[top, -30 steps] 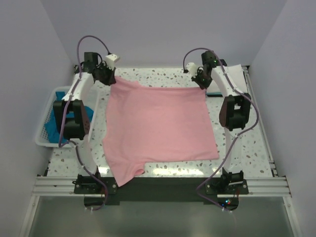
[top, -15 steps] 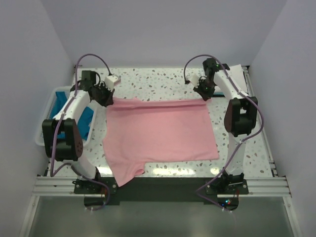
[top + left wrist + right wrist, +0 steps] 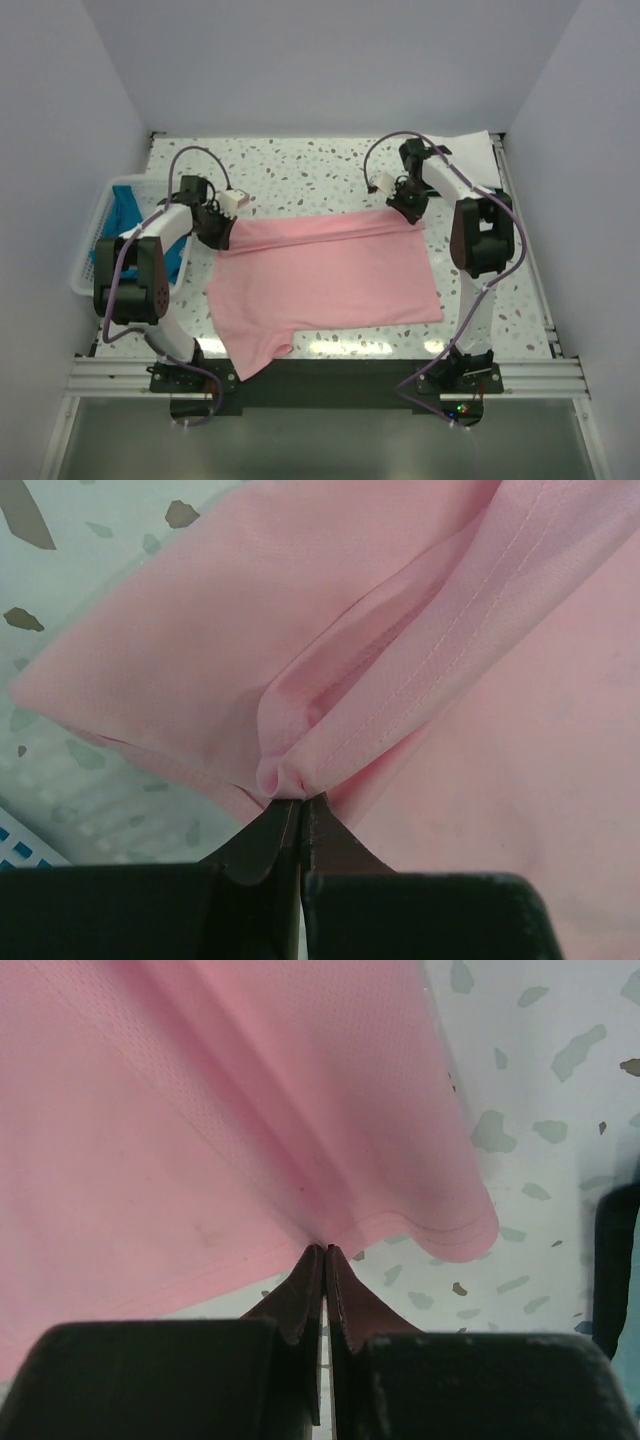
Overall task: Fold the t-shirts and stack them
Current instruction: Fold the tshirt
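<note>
A light pink t-shirt (image 3: 325,275) lies across the table's middle, its far edge folded over toward the near side. My left gripper (image 3: 218,230) is shut on the shirt's far left corner; the left wrist view shows the pinched pink fold (image 3: 285,770) at my fingertips (image 3: 262,838). My right gripper (image 3: 408,208) is shut on the far right corner; the right wrist view shows the pink hem (image 3: 330,1222) held above the speckled table. Teal-blue shirts (image 3: 122,215) lie in the basket at the left. A white cloth (image 3: 468,152) lies at the far right.
A white lattice basket (image 3: 88,280) hangs at the table's left edge. The speckled tabletop (image 3: 300,165) shows beyond the shirt. Walls close in on three sides. Both arms' cables arc above the far half of the table.
Both grippers have pulled the shirt's far edge toward the near side, away from the back of the table. The fold has grown and the shirt covers less of the table.
</note>
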`<act>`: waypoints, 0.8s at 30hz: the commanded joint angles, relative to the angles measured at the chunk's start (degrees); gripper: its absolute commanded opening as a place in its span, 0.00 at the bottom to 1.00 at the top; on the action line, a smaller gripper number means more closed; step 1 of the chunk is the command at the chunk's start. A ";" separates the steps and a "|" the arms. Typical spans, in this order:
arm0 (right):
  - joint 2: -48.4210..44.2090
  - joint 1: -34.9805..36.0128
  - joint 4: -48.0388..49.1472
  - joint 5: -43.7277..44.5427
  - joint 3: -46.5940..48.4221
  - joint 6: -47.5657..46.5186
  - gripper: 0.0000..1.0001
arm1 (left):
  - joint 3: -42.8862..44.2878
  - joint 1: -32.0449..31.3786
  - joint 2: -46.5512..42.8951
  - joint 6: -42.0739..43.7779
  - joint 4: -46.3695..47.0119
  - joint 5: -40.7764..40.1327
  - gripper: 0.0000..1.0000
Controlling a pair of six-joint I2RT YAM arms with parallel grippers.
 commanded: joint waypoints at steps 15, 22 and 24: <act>-2.83 -0.52 -1.78 2.51 2.70 -2.87 0.00 | 11.98 0.21 -0.44 0.81 -7.30 -2.61 0.00; -3.01 -0.26 -2.39 2.25 -0.54 -2.70 0.00 | 6.88 0.21 -0.01 2.57 -5.63 -4.37 0.00; -3.27 0.17 -2.31 1.99 -1.52 -2.78 0.00 | 6.44 0.21 1.74 2.40 -4.84 -4.73 0.00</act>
